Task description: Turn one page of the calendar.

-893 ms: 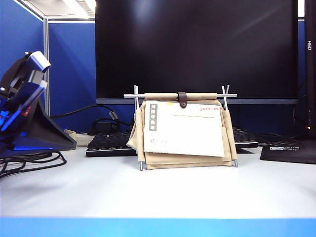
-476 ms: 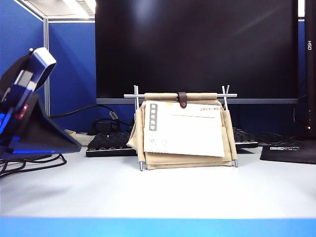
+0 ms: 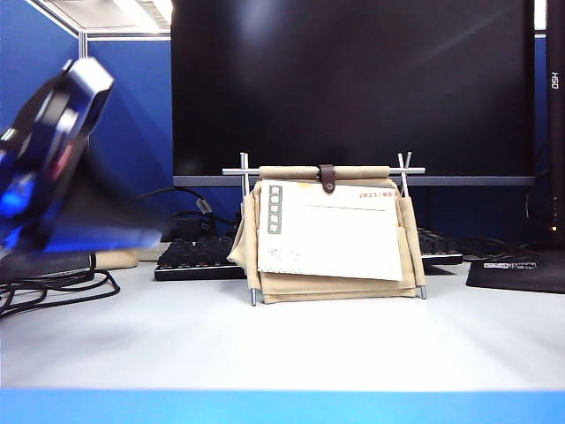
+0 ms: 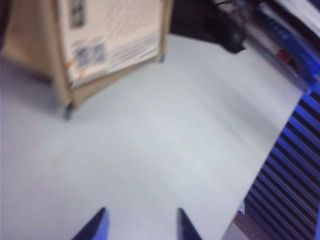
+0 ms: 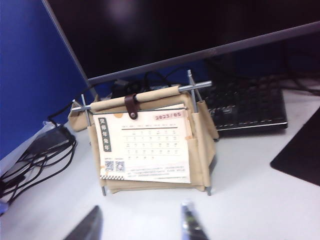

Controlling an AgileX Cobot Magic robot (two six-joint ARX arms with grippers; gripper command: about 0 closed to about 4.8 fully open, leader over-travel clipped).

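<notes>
The left gripper (image 4: 140, 226) had been swung toward the calendar (image 3: 331, 234), parted wide for the untouched page (image 3: 328, 230); the right gripper (image 5: 142, 225) was opening, partly apart.

Bare table (image 3: 291, 344) before calendar (image 3: 331, 238); monitor (image 3: 353, 88) close behind.

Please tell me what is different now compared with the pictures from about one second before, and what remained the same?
The left arm at the table's left edge has swung upward and toward the calendar; it is motion-blurred. Its pincer stands open over the bare table. Nothing was grasped or released. The calendar, its front page and the monitor stayed in place.
</notes>
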